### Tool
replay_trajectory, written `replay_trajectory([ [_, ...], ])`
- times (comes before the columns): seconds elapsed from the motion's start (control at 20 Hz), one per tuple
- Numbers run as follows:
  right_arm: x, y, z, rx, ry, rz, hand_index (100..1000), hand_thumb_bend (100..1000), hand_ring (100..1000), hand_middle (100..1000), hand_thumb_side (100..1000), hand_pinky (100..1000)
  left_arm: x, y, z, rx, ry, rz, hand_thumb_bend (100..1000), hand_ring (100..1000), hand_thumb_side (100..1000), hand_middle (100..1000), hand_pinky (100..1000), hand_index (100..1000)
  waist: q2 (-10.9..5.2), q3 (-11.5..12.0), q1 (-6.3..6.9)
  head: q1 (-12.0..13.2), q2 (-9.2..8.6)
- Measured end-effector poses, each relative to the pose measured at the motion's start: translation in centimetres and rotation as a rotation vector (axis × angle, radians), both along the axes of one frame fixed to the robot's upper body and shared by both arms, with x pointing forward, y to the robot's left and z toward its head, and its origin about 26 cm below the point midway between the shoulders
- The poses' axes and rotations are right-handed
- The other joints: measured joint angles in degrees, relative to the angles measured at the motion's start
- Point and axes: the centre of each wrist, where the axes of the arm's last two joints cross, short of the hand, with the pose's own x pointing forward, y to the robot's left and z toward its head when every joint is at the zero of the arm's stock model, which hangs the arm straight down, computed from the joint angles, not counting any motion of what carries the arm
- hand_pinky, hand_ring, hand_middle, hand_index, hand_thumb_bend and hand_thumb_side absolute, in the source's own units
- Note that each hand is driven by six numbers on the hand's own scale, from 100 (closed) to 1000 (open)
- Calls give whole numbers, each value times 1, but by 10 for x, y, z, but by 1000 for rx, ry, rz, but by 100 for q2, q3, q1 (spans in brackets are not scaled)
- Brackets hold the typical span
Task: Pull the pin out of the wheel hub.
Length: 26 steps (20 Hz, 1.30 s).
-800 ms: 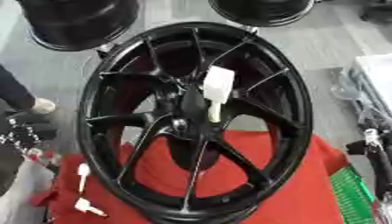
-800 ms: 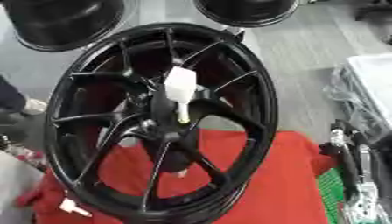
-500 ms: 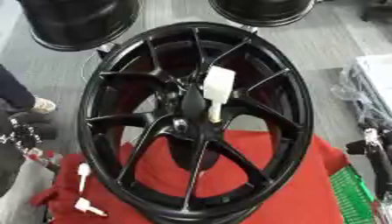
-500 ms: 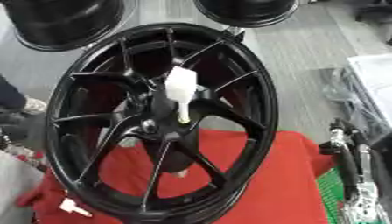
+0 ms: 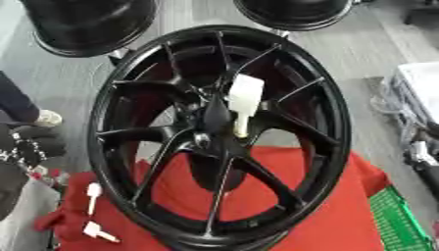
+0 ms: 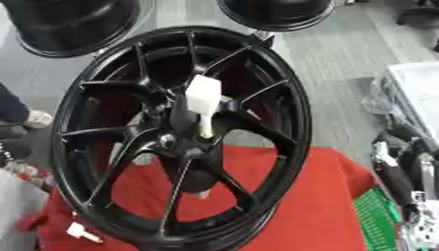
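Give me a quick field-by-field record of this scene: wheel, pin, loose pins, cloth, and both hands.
wheel: black spoked wheel, lying face up
pin: white pin, seated in wheel hub
loose pins: two white pins on the cloth, lower left
cloth: red cloth under the wheel
left hand: left hand, at left edge, fingers mostly open, holding nothing
right hand: right hand, at right edge, fingers unclear

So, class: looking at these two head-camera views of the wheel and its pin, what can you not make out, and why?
- How deep the white pin sits in the wheel hub: its lower end is hidden by black hub and spokes, in both views.
- Left hand: cut by the left eye view's left edge and dark; its fingers are unreadable.
- Right hand: blurred at the right eye view's right edge.
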Motion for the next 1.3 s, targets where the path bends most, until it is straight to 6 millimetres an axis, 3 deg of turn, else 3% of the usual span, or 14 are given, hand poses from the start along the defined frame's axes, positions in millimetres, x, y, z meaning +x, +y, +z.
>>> replay_trajectory([
  [0.2,-11,-26,53,-276,-113,67,876,100,531,794,414,563,0,2,1,11,8,1,179,685,985,682,743,767,-3,19,-89,-11,0],
  [0.45,-8,-38,98,-576,-183,238,887,100,531,804,244,587,0,3,2,23,15,-3,178,685,986,682,744,766,-3,51,-128,-29,-1],
  [0.8,10,-15,146,-891,-222,595,902,100,534,823,198,604,1,2,4,32,14,-20,177,686,985,683,744,766,-3,181,-167,-143,-31],
  [1.3,29,33,181,-1121,-204,964,911,100,527,831,204,611,3,0,4,43,15,-43,177,686,987,682,744,766,-3,293,-218,-276,-108],
])
